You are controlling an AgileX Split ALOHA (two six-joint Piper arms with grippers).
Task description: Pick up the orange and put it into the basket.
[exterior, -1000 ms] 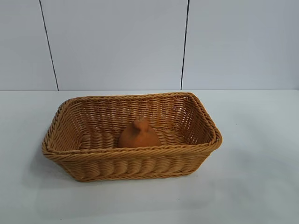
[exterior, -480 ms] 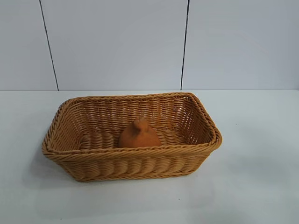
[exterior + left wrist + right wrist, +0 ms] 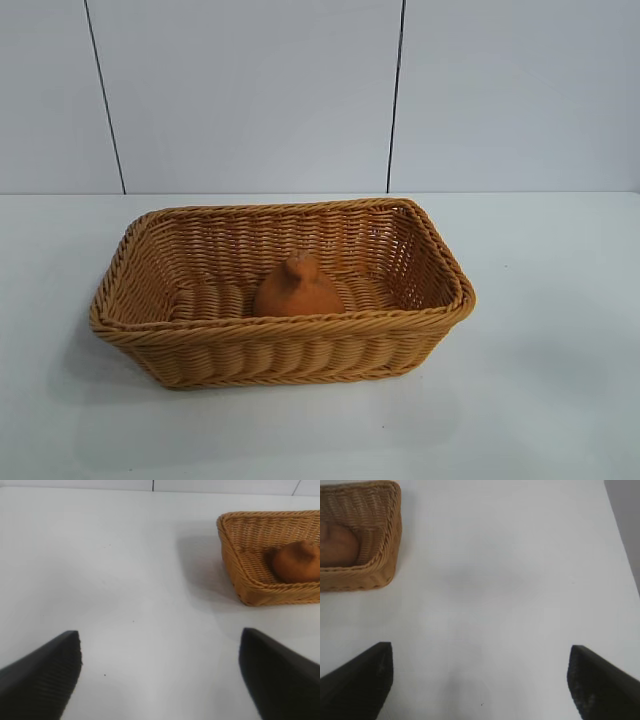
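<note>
Sitting inside the basket [image 3: 285, 345] near its front wall, the orange [image 3: 297, 289] lies well apart from both grippers; the left gripper [image 3: 160, 675] and right gripper [image 3: 480, 680] hover wide open and empty over the bare table [image 3: 545, 380].

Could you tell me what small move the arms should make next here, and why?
Probably none beyond parking: the orange already sits inside the basket, and both the left pincer and right pincer are open, empty and clear of the basket over the bare table. I would just let the arms settle.
</note>
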